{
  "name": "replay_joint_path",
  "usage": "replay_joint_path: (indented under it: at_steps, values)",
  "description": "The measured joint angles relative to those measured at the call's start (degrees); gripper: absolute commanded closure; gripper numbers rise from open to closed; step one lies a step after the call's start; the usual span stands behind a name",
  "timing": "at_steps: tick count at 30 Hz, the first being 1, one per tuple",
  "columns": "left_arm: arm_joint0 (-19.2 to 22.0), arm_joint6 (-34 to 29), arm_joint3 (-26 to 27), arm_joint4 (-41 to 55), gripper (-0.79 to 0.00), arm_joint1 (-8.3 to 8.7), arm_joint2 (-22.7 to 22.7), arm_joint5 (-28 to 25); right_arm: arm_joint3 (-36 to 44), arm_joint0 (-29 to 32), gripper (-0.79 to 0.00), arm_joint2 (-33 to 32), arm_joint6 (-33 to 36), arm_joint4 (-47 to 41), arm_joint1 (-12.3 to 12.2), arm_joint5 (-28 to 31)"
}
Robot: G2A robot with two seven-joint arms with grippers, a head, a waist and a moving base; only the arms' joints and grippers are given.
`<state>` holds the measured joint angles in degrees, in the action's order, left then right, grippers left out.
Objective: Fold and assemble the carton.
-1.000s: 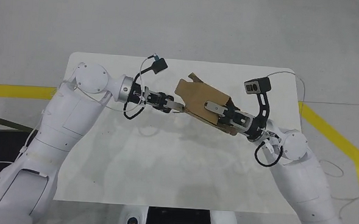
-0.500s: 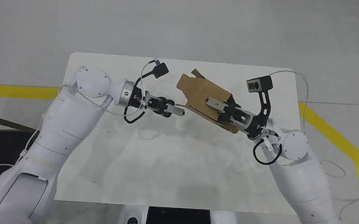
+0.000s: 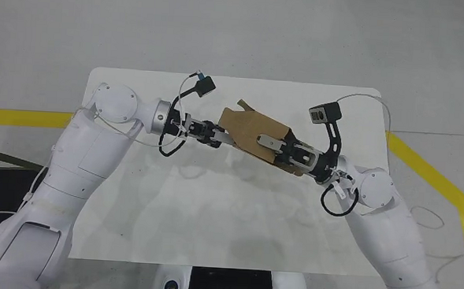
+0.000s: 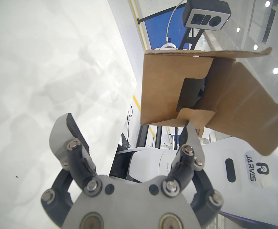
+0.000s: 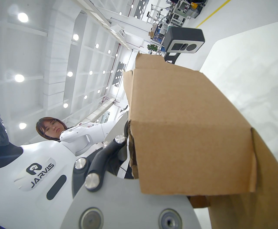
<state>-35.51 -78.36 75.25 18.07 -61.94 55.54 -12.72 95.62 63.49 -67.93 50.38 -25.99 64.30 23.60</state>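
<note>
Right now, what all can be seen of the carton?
The carton is plain brown corrugated cardboard, partly assembled: a box body with end flaps half folded, leaving a dark gap. It is held above the white table. The right tool clamps one end; one fingertip of the open left tool touches a flap.

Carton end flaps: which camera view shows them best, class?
The left wrist view: the carton faces it end-on, flaps partly folded over a dark gap. The top view shows its upper panel; the right wrist view, side walls.
</note>
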Motion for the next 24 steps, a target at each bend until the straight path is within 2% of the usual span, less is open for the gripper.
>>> replay_joint_path:
  at_steps: [24]
  values:
    - [2.1, -1.4, -2.2, 1.3, -0.785, -0.75, -2.3, -0.2, -0.9, -0.6, 0.000, 0.0, 2.1, 0.0, 0.2, -0.1]
